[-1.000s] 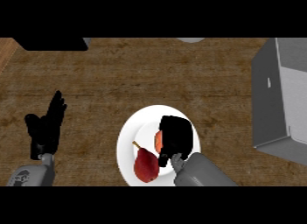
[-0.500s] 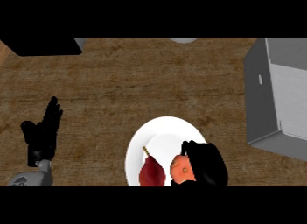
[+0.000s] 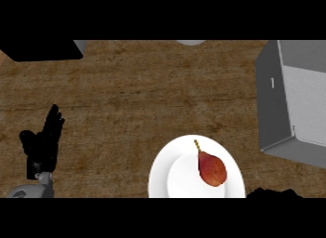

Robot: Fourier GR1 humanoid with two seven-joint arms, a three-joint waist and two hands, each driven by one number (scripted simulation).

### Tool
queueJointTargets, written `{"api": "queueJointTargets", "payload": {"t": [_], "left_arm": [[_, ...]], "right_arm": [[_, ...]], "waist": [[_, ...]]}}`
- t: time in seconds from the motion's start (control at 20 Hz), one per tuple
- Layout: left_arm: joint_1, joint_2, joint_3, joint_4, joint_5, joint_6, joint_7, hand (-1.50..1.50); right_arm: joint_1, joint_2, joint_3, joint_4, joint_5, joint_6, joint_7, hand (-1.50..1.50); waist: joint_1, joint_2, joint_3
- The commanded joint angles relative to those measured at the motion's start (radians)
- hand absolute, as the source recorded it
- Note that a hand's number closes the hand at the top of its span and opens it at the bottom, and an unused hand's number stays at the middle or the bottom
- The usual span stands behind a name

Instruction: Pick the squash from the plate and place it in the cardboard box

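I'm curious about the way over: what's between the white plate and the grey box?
Just bare brown counter lies between the plate and the box, seen in the head view.

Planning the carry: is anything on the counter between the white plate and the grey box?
Nothing visible: only bare wooden counter lies between the plate and the near wall of the box.

A reddish-brown pear is lying on a round white plate (image 3: pixel 171 179) at the brown wooden worktop's (image 3: pixel 145 102) near edge. A grey cardboard box (image 3: pixel 309 102) is standing along the right edge. The black left hand (image 3: pixel 43 144) is resting open near the left edge. A sliver of the right hand (image 3: pixel 273 193) is showing just beside the plate.
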Motion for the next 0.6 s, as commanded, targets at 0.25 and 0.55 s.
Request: {"api": "queueJointTargets", "payload": {"t": [0.25, 0.55], "left_arm": [[0.030, 0.009, 0.029, 0.027, 0.016, -0.020, -0.051, 0.00], [0.028, 0.028, 0.025, -0.015, 0.022, -0.045, -0.022, 0.00]], "right_arm": [[0.254, -0.261, -0.300, -0.431, -0.156, -0.175, -0.011, 1.50], [0.245, -0.307, -0.534, -0.361, -0.316, -0.199, -0.034, 1.50]], "waist": [[-0.019, -0.002, -0.001], [0.013, 0.004, 0.000]]}}
